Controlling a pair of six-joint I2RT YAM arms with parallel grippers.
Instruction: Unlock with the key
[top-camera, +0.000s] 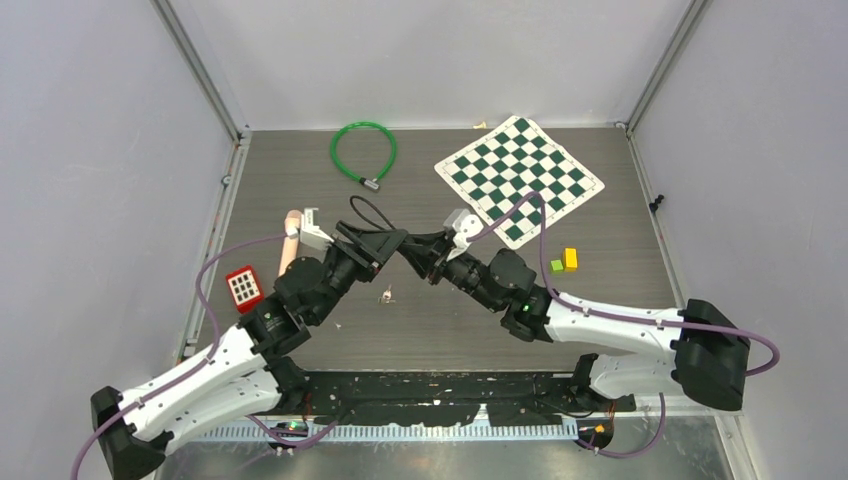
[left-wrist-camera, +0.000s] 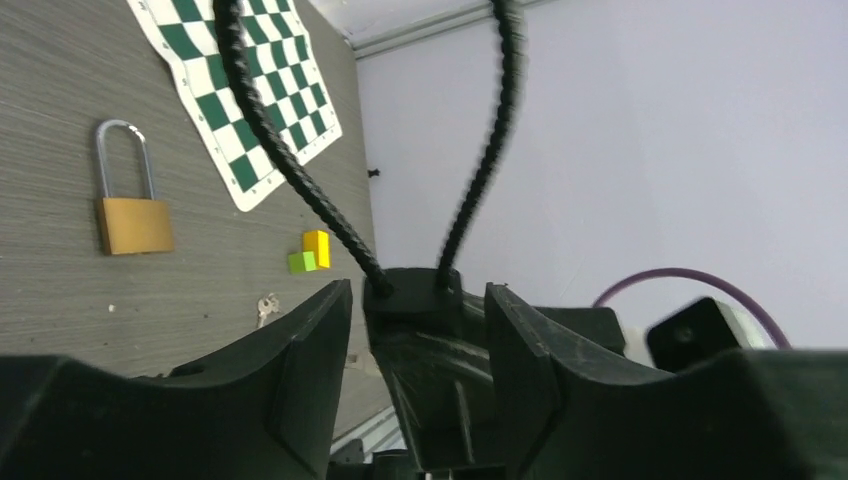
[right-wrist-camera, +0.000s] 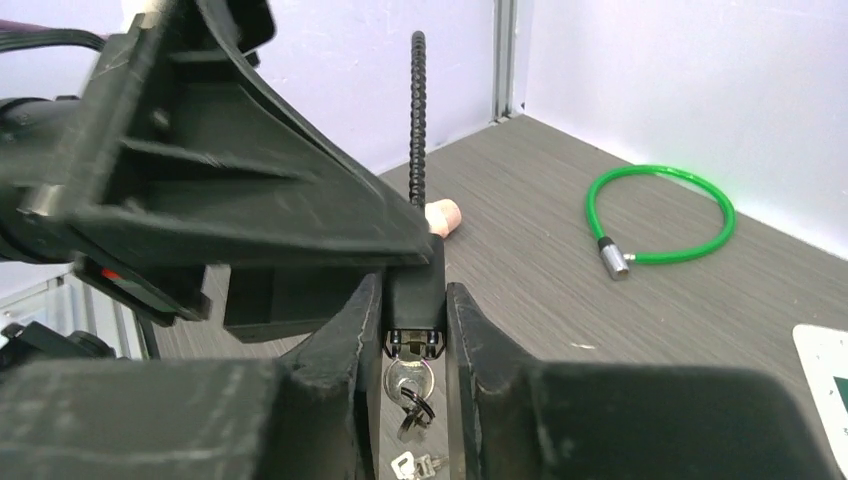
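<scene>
While the right tool (right-wrist-camera: 413, 286) stands narrow, pressed to both sides of the black lock (right-wrist-camera: 416, 305), the left tool (left-wrist-camera: 418, 290) is opening around the same lock from the opposite side. Between the right tool's fingers, the key (right-wrist-camera: 406, 380) sits in the lock's end. Beyond both tools the lock's cable (right-wrist-camera: 417, 120) rises. Farther off, a green cable loop (right-wrist-camera: 660, 215) lies on the table (right-wrist-camera: 540, 280).
</scene>
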